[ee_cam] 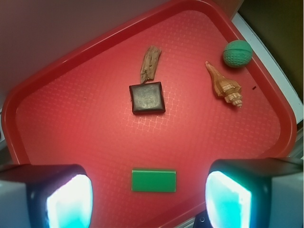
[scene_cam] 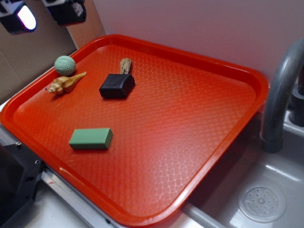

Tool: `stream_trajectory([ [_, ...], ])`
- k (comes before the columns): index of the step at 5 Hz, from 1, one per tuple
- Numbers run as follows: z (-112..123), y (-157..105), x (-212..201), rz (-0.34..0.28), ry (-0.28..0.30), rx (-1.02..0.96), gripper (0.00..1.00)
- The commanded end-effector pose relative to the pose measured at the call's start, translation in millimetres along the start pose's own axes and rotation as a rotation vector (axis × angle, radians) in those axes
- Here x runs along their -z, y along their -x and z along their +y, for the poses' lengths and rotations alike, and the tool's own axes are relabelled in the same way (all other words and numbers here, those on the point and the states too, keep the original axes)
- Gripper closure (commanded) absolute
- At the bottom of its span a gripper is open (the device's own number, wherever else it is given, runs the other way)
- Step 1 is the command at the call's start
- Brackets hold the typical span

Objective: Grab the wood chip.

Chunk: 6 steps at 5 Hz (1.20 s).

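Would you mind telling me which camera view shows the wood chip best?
The wrist view: the wood chip lies in full view from above, grain visible. The exterior view shows it smaller, its near end behind the black block.

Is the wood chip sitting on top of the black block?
No, the wood chip lies on the tray just beside the black block.

The black two-fingered gripper hangs high, fingers spread wide apart and holding nothing; glowing pads sit at 7 and 5 o'clock in the wrist view.
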<state>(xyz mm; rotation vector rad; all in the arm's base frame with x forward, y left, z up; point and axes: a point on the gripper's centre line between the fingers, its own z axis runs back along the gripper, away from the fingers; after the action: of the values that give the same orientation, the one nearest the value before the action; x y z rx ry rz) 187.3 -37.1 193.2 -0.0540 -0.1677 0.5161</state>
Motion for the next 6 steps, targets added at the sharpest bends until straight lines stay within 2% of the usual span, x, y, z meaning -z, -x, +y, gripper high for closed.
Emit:
stream_trajectory([
  [1,3.0,-7.4,-5.3,-0.022,0.010,-0.025,0.00],
  [2,-0.6,-41.6,39.4,-0.101,0.013,-0.016,0.00],
  [3,5.9,-65.2,68.2,-0.098,0.017,-0.025,0.00],
  [4,12.9,-85.0,102.7,-0.086,-0.036,-0.045,0.00],
  [5,24.2,-95.2,125.3,-0.051,-0.081,-0.063,0.00],
  [6,35.1,-101.3,138.3,-0.042,-0.119,-0.078,0.00],
])
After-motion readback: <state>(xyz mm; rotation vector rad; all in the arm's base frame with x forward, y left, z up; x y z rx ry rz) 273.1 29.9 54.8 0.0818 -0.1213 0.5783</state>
